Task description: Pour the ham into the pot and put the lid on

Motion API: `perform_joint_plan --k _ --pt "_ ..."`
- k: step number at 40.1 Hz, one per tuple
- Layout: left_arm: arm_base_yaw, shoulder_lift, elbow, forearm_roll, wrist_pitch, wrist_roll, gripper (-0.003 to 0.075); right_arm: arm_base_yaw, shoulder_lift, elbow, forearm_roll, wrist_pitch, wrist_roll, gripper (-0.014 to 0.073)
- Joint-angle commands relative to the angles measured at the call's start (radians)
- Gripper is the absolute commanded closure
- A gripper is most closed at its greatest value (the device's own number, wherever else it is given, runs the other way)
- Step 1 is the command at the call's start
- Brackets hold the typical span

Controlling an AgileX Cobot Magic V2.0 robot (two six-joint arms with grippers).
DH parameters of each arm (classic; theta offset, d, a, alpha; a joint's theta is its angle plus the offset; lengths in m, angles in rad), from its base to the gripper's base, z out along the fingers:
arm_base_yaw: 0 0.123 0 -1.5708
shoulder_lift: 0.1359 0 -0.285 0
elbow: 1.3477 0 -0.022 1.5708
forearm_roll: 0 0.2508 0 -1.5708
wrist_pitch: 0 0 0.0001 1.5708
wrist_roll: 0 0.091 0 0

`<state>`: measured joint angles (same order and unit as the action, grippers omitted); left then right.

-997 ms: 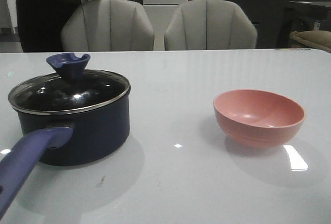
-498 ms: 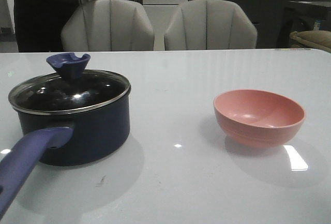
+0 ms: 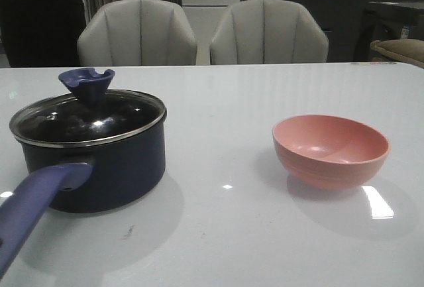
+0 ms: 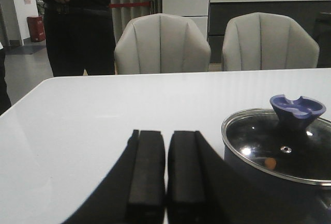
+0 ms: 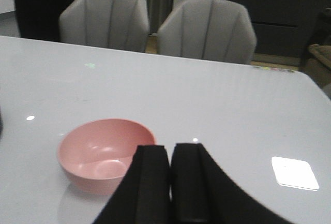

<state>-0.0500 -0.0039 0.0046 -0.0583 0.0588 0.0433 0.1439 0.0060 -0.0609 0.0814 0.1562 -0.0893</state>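
Note:
The dark blue pot stands on the left of the table, its long purple-blue handle pointing toward me. The glass lid with its notched knob sits on the pot. Through the lid a small orange piece of ham shows inside the pot. The pink bowl on the right has nothing in it. My left gripper is shut and holds nothing, just beside the pot. My right gripper is shut and holds nothing, high above the table and well short of the bowl. Neither gripper shows in the front view.
Two grey chairs stand behind the white table. A person in dark clothes stands behind the table's far left corner. A bright reflection lies on the tabletop near the bowl.
The person in the background has shifted left. Pot, lid and bowl have not moved.

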Motion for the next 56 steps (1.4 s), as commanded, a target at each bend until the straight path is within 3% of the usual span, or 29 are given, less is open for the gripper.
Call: perform_joint_plan --k 1,11,21,56 --pt "0.001 -0.02 0.022 -0.001 -0.076 -0.01 0.0606 -0.05 -0.036 0.013 -0.012 -0.095 -0.01 0.0433" --pt "0.001 -0.018 0.022 -0.001 -0.076 -0.01 0.0606 -0.026 -0.036 0.083 -0.022 -0.125 0.019 0.0433" --pt "0.001 -0.018 0.022 -0.001 -0.076 -0.01 0.0606 -0.022 -0.036 0.083 -0.144 -0.156 0.149 0.0433" --pt "0.001 -0.018 0.022 -0.001 -0.076 -0.01 0.0607 -0.025 -0.036 0.083 -0.144 -0.162 0.151 0.0433"
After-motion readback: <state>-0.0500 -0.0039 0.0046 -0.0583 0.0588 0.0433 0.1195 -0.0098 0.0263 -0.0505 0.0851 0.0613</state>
